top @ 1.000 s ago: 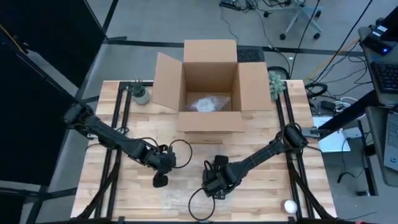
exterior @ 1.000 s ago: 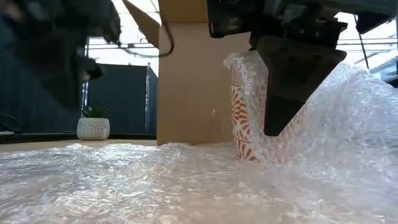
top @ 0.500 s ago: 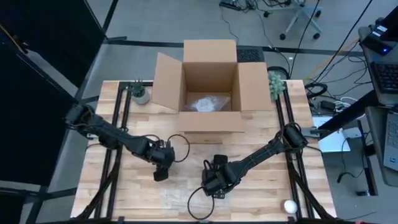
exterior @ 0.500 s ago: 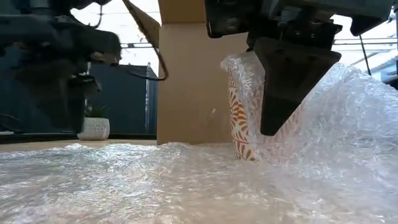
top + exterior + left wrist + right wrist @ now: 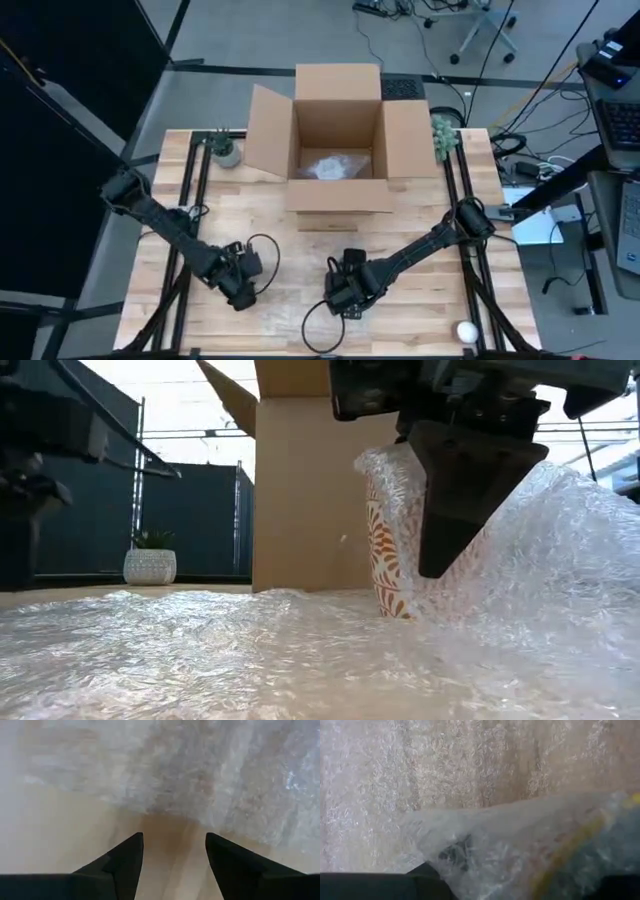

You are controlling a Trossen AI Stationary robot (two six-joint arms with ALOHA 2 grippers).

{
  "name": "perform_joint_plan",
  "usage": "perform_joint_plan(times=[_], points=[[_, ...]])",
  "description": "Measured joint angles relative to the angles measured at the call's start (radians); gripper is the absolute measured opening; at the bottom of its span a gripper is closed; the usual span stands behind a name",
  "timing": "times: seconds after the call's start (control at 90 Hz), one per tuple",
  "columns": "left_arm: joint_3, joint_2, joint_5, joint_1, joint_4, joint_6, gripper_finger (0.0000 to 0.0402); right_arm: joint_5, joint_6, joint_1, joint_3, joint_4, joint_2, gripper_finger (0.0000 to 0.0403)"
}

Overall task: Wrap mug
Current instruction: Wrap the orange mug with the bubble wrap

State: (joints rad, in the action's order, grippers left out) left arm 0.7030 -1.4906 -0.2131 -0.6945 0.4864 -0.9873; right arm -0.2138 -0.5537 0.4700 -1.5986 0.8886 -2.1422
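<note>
Right gripper (image 5: 470, 510) clamped on bubble wrap (image 5: 300, 650) drawn against the upright patterned mug (image 5: 390, 550) at the table's front centre; left gripper (image 5: 172, 855), fingers apart, above the sheet's left edge.

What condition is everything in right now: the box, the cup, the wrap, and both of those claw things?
Cardboard box: open, flaps spread, something pale inside.
Mug: upright on the table, bubble wrap pulled up against it.
Bubble wrap: spread flat across the table, one side lifted.
Left tool: open, empty, above the wrap's edge.
Right tool: shut on bubble wrap, beside the mug.
</note>
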Motion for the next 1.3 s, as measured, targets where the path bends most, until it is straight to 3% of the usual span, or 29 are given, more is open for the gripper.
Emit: perform_joint_plan(times=[0.222,0.411,0.611,0.722,0.922,1.067,1.3], points=[[-0.133,0.005,-0.06,-0.004,-0.287,0.106,0.0203,-0.003,0.0,-0.001,0.001,-0.01,0.0,0.016],[-0.144,-0.001,-0.17,0.018,-0.412,0.3,0.0203,-0.033,-0.004,0.0,0.001,-0.039,-0.001,0.016],[-0.143,-0.005,-0.172,0.074,-0.572,0.375,0.0199,-0.034,-0.003,-0.002,0.003,-0.049,-0.002,0.016],[-0.137,-0.006,-0.17,0.091,-0.593,0.375,0.0158,-0.034,-0.003,-0.002,0.003,-0.05,-0.002,0.016],[-0.123,-0.006,-0.161,0.102,-0.649,0.378,0.0015,-0.033,-0.002,-0.002,0.002,-0.05,-0.002,0.016],[-0.115,0.002,-0.154,0.101,-0.701,0.396,0.0006,-0.027,0.003,-0.004,-0.055,0.012,-0.006,0.016],[-0.083,0.067,-0.153,0.095,-0.663,0.402,0.0002,-0.016,0.05,-0.006,-0.255,0.214,-0.009,0.016]])
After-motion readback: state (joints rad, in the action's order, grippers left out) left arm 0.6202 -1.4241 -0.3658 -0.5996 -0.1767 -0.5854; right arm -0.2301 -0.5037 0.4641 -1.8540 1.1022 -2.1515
